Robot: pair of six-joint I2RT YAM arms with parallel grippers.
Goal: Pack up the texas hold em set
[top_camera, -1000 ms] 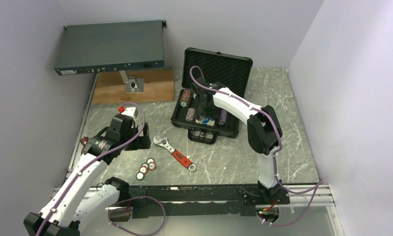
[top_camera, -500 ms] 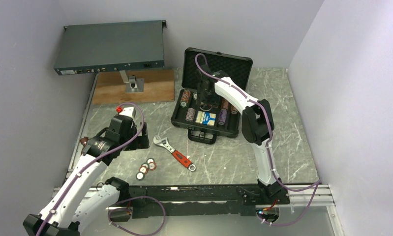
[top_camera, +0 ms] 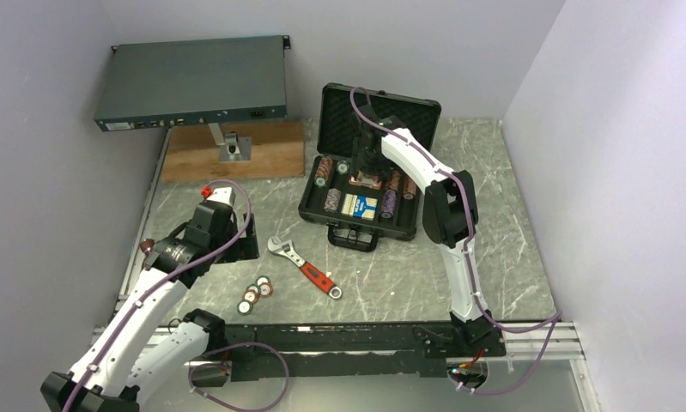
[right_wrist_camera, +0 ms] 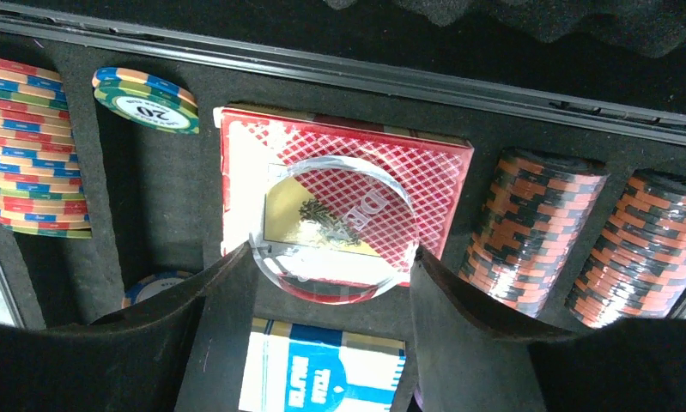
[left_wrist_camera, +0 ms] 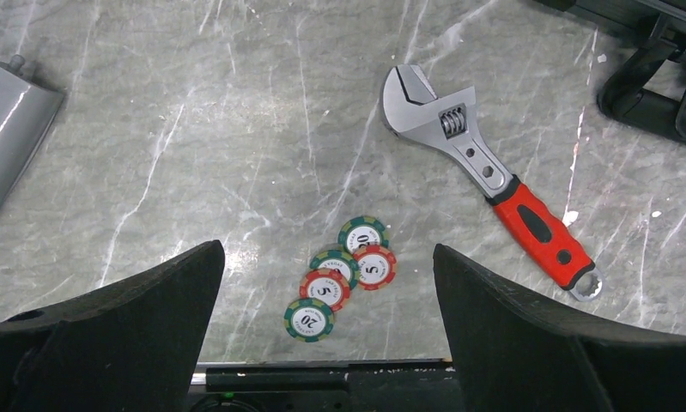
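Note:
The black case (top_camera: 317,209) lies open on the table, lid (top_camera: 408,116) upright. It holds rows of striped chips (right_wrist_camera: 32,146), a red card deck (right_wrist_camera: 446,167) and a blue deck (right_wrist_camera: 322,369). My right gripper (right_wrist_camera: 333,257) is over the red deck, shut on a clear round dealer disc (right_wrist_camera: 335,227); in the top view it (top_camera: 367,176) is at the back of the tray. Several loose chips (left_wrist_camera: 343,275) lie on the table below my open, empty left gripper (left_wrist_camera: 326,253). I see no small red triangle.
A red-handled wrench (top_camera: 305,268) lies between the loose chips (top_camera: 255,293) and the case handle (top_camera: 354,238). A dark-grey rack box (top_camera: 193,81) and a wooden board (top_camera: 262,154) stand at the back left. More chip rows (right_wrist_camera: 532,223) fill the tray's right side.
My right gripper has moved from the front middle of the case tray toward its back, uncovering the blue deck. The left arm has barely moved.

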